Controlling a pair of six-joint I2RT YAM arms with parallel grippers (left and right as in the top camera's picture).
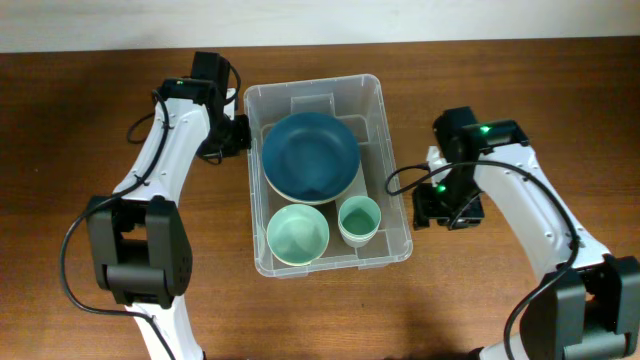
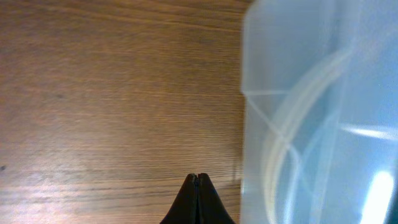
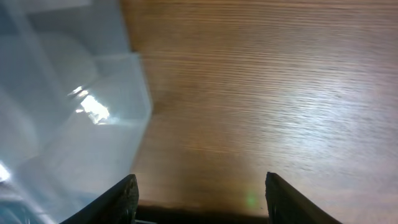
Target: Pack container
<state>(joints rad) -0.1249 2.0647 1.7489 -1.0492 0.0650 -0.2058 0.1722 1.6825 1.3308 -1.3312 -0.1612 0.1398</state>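
Note:
The clear plastic container point(image 1: 390, 160) stands in the middle of the table. Inside it lie a large dark blue bowl point(image 1: 310, 155), a light green bowl point(image 1: 297, 235) and a small green cup point(image 1: 359, 219). My left gripper point(image 1: 236, 135) is shut and empty, just beside the container's left wall point(image 2: 298, 124); its closed fingertips show in the left wrist view point(image 2: 198, 177). My right gripper point(image 1: 440, 208) is open and empty, beside the container's right front corner point(image 3: 68, 118); its spread fingers show in the right wrist view point(image 3: 199, 186).
Bare brown wooden tabletop point(image 1: 100, 150) surrounds the container on all sides. A pale wall edge runs along the far side of the table point(image 1: 320, 20).

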